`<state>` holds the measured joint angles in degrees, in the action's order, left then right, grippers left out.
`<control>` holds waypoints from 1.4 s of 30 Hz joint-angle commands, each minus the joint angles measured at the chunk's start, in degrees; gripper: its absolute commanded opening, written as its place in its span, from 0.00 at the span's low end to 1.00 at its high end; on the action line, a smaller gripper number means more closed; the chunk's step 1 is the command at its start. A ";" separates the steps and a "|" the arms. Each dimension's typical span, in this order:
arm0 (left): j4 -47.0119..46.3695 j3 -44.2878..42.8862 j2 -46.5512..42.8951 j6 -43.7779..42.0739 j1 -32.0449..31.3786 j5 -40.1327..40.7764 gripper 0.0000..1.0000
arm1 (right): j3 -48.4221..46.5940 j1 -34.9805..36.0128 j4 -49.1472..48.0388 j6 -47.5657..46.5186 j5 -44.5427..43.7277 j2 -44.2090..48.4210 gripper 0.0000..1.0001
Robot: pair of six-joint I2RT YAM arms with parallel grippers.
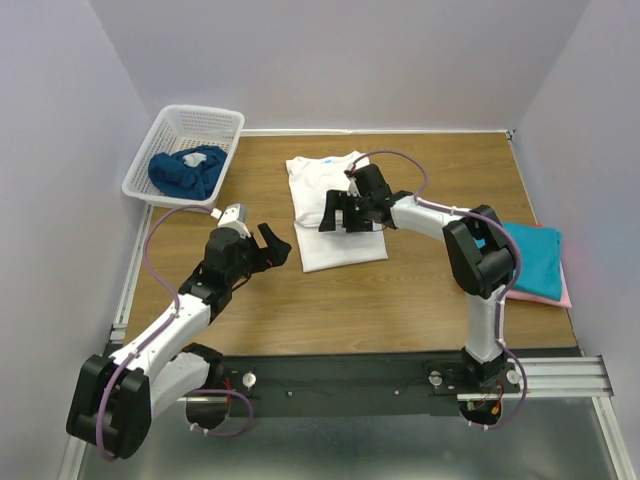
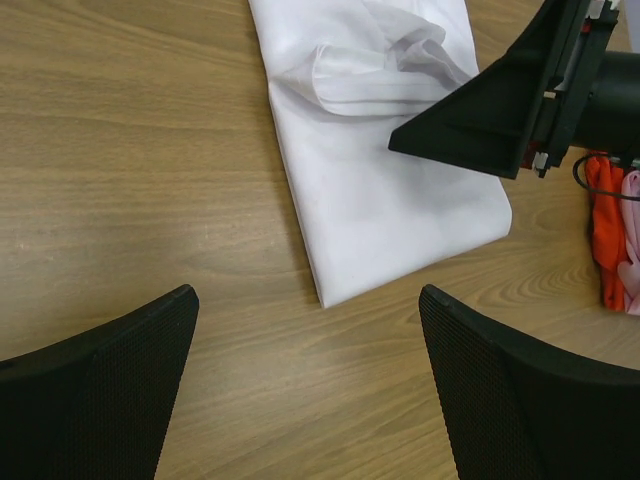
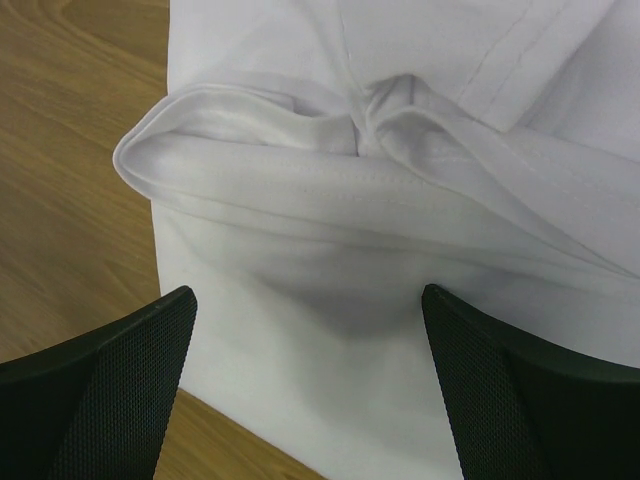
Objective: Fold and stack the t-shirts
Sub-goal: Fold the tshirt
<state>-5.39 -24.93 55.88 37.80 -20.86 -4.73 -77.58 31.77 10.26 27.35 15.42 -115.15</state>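
A white t-shirt (image 1: 338,240) lies partly folded into a long strip at the middle of the table. Its middle is bunched in a rolled fold (image 3: 340,190). My right gripper (image 1: 340,217) is open and empty, low over the shirt's middle, its fingers (image 3: 110,390) either side of the cloth. My left gripper (image 1: 275,245) is open and empty over bare wood, just left of the shirt's near corner (image 2: 330,290). A folded teal shirt (image 1: 532,258) lies on a pink one (image 1: 566,292) at the right edge. A dark blue shirt (image 1: 188,170) sits in the basket.
A white lattice basket (image 1: 200,112) stands at the far left corner. Red-orange cloth (image 2: 603,230) and pink cloth (image 2: 632,240) show at the right edge of the left wrist view. The right gripper's finger (image 2: 480,120) hangs over the shirt there. Walls close in on both sides.
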 commanded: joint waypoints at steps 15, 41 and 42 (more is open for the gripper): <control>-0.41 3.48 0.37 2.19 -0.14 -1.16 0.98 | -15.56 0.05 -6.57 -3.01 -7.15 -11.67 1.00; -0.41 5.33 -1.56 3.42 -0.14 -2.39 0.98 | -6.45 0.31 -9.73 -11.27 1.52 -0.17 1.00; -0.41 5.33 -1.56 3.42 -0.14 -2.39 0.98 | -5.57 0.31 -9.73 -11.36 3.11 -0.16 1.00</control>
<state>-5.06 -20.21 55.18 40.82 -20.86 -6.79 -87.26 31.77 0.23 16.80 10.83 -118.61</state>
